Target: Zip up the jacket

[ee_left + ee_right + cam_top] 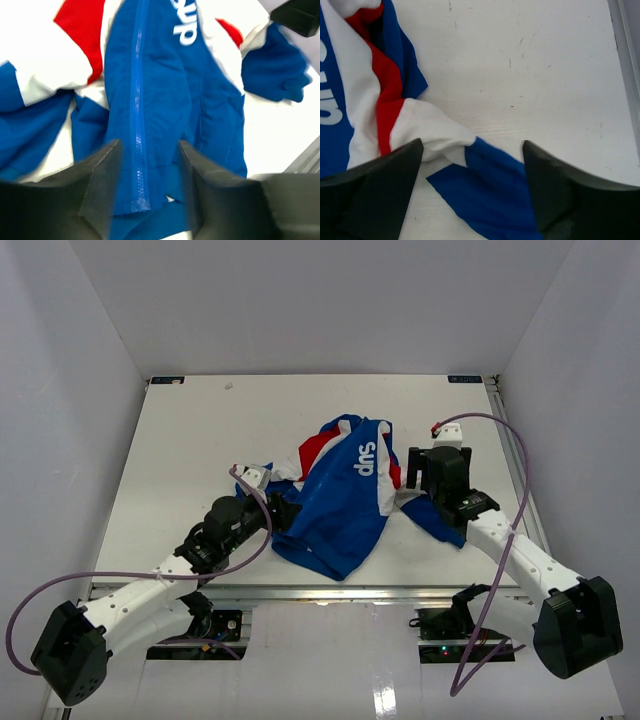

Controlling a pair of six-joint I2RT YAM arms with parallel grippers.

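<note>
The jacket (345,495) lies crumpled in the middle of the table, royal blue with red and white panels and white "Sup" lettering facing up. My left gripper (288,515) is at its near-left hem. In the left wrist view the left gripper (150,147) stands open over the blue zipper (137,115), whose bottom end lies between the fingers (100,190). My right gripper (420,480) hovers at the jacket's right side. In the right wrist view the right gripper (472,145) is wide open above a blue sleeve (492,200) lying flat on the table.
The white table (200,430) is walled in by white panels at the back and sides. A metal rail (512,460) runs along its right edge, also seen as the rail (625,70) in the right wrist view. Purple cables loop from both arms.
</note>
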